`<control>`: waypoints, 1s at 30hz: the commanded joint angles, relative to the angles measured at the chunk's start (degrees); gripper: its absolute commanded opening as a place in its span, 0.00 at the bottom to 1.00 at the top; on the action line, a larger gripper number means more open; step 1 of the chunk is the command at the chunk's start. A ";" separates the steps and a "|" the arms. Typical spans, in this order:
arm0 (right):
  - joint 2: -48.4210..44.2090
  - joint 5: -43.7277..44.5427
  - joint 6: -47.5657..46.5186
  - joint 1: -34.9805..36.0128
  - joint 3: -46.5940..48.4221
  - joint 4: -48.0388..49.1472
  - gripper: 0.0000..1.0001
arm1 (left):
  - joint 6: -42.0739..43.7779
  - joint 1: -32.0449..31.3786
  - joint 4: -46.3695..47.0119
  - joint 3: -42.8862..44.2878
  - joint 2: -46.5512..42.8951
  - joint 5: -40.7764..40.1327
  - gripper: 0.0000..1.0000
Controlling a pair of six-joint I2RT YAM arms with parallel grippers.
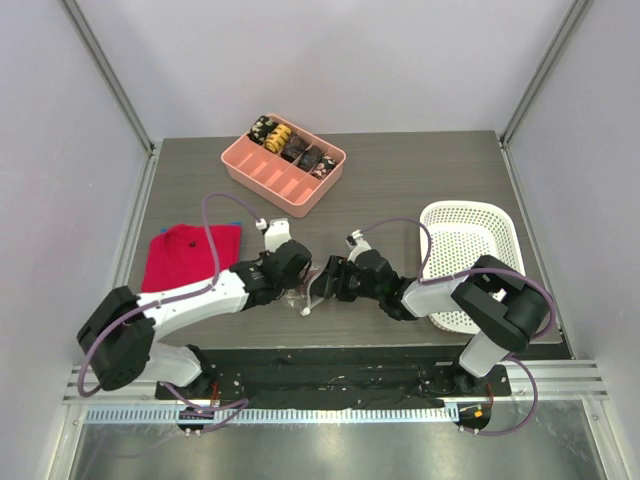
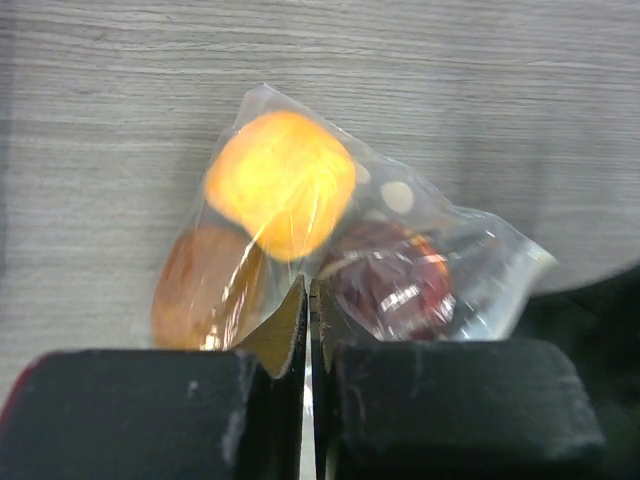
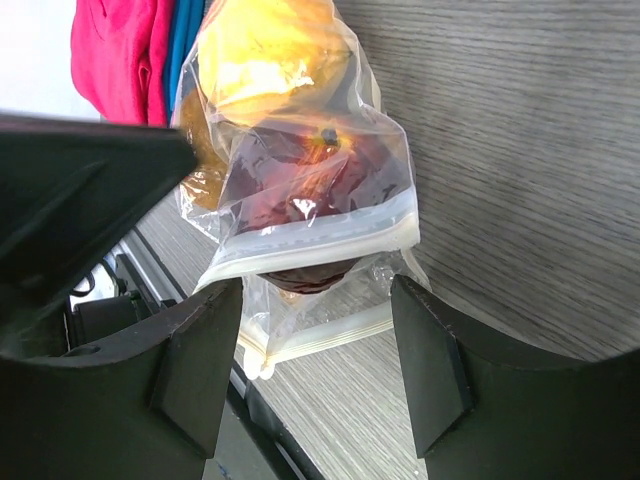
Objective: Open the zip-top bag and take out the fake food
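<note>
The clear zip-top bag (image 1: 305,296) lies between my two grippers near the table's front middle. My left gripper (image 1: 291,268) is shut on nothing; in the left wrist view its fingertips (image 2: 308,292) are above the bag (image 2: 480,270). Inside it are an orange piece (image 2: 280,185), a darker orange-brown piece (image 2: 205,290) and a dark red-purple piece (image 2: 390,280). My right gripper (image 3: 315,345) is open, its fingers on either side of the bag's mouth (image 3: 320,330). The mouth gapes, its white zip strips apart, and the dark red piece (image 3: 310,190) shows at the opening.
A pink divided tray (image 1: 262,172) with dark and striped pieces stands at the back. A white mesh basket (image 1: 465,212) sits on the right. A red folded cloth (image 1: 190,255) lies on the left, with a blue edge under it.
</note>
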 commanded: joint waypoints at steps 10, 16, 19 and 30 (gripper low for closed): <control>1.62 0.71 -3.71 -0.77 1.99 2.88 0.73 | 5.35 0.69 15.53 -1.40 9.59 4.70 0.00; 3.55 1.41 -6.78 -1.65 4.19 0.16 0.78 | 3.86 0.69 18.42 -3.94 9.60 8.75 0.00; 3.99 2.29 -7.49 -2.00 4.45 0.16 0.81 | 3.33 0.69 18.61 -4.74 9.95 8.75 0.00; 5.76 3.96 -9.87 -2.61 6.82 -4.06 0.36 | 1.66 0.69 19.22 -5.97 11.00 10.34 0.00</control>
